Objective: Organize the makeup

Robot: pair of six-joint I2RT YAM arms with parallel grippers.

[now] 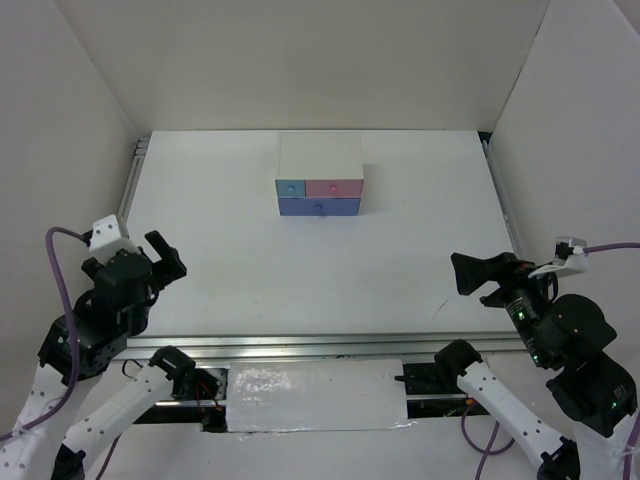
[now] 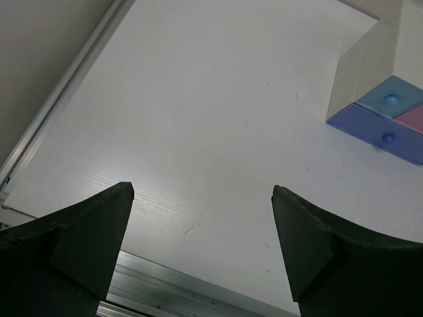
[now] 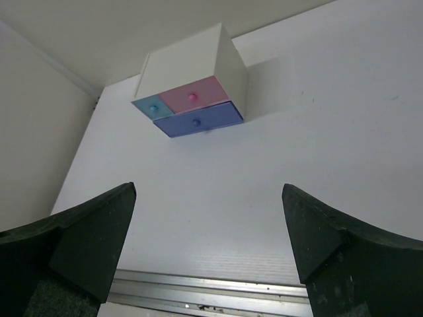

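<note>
At the bottom of the top view, a white padded strip (image 1: pixel 315 395) lies between the two arm bases, just before an aluminium rail (image 1: pixel 300 345) along the near edge of the white table (image 1: pixel 300 280). At the lower left the left gripper (image 1: pixel 168 255) hangs over the table's near left edge with its jaws spread wide and nothing between them, as its wrist view confirms. At the lower right the right gripper (image 1: pixel 470 280) hangs over the near right part, likewise spread and holding nothing. Well apart from both, at the upper centre, stands a white drawer box (image 1: pixel 320 158) with a light blue drawer (image 1: pixel 289 187) beside a pink drawer (image 1: pixel 333 187), over a wide violet-blue drawer (image 1: pixel 319 207), all three closed. Where the makeup lies cannot be told from these views.
</note>
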